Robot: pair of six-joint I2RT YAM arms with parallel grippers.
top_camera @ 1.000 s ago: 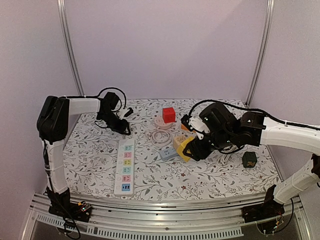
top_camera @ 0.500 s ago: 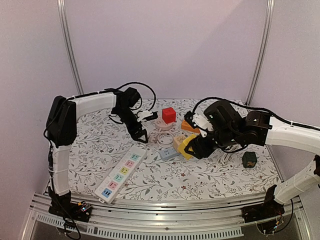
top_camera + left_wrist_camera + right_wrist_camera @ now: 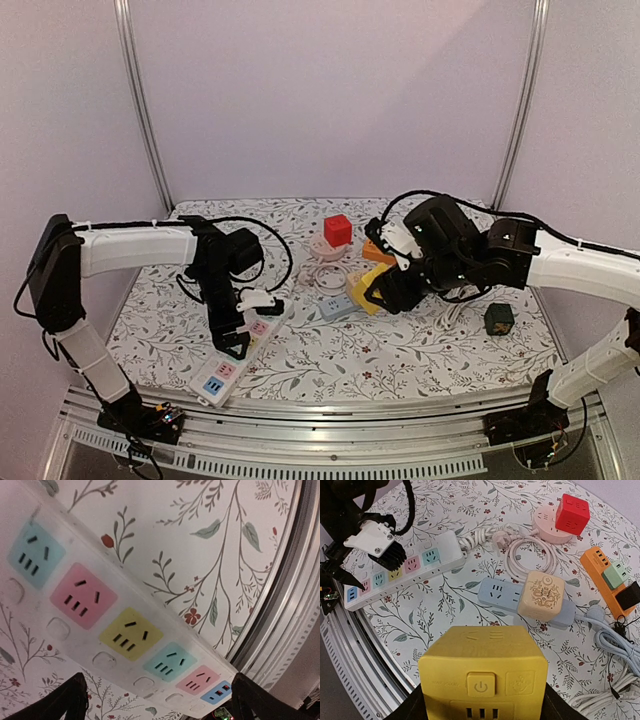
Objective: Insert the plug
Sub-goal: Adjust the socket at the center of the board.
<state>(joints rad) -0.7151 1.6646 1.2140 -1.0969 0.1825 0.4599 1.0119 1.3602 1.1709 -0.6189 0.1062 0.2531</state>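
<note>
Plug cube (image 3: 482, 680) — yellow, clamped in right gripper (image 3: 380, 292). Power strip (image 3: 222, 372) lies leftward, diagonal — beneath the wide-open left gripper (image 3: 159, 695).

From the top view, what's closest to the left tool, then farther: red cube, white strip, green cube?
1. White strip, right under the left tool.
2. Red cube, back middle.
3. Green cube, far right.

right wrist view | yellow cube socket (image 3: 482, 672) clamped between right gripper (image 3: 482, 707) fingers, power button facing camera | white power strip (image 3: 437, 552) far left, left gripper (image 3: 364, 557) over it | beige cube (image 3: 540, 596) on blue strip (image 3: 497, 591) | red cube (image 3: 572, 514) on pink round base (image 3: 545, 524)
</note>
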